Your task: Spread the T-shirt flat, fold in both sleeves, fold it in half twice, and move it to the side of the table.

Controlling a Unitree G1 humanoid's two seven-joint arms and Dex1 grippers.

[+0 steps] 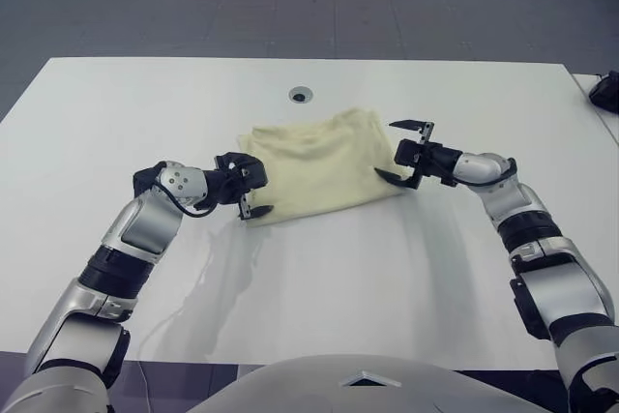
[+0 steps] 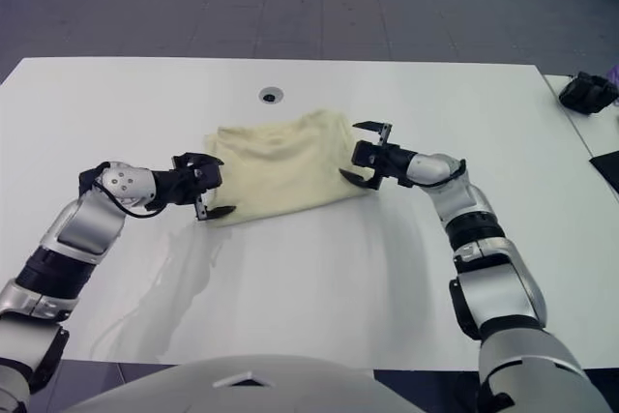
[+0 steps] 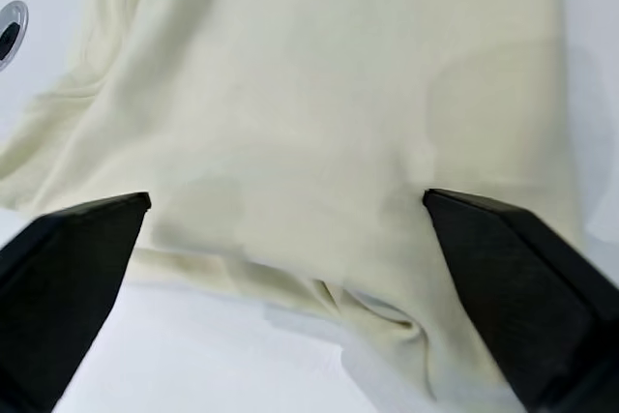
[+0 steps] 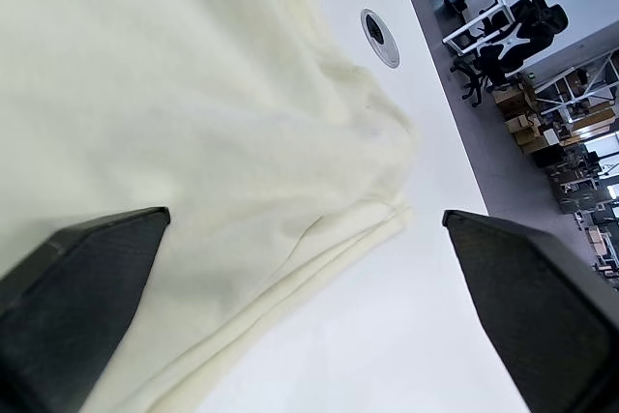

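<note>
Worktop (image 1: 387, 278) carries the shirt (image 1: 319, 166), folded to a compact pad near centre. L tool (image 1: 257, 187) sits at its left edge, R tool (image 1: 397, 150) at its right, both spread wide w/ nothing gripped. Grommet (image 1: 301, 95) lies just beyond. Likely step: shift pad to the side. Pinch all layers at both edges (left-edge layers look loose), close together, lift low & move evenly so folds hold.
</note>
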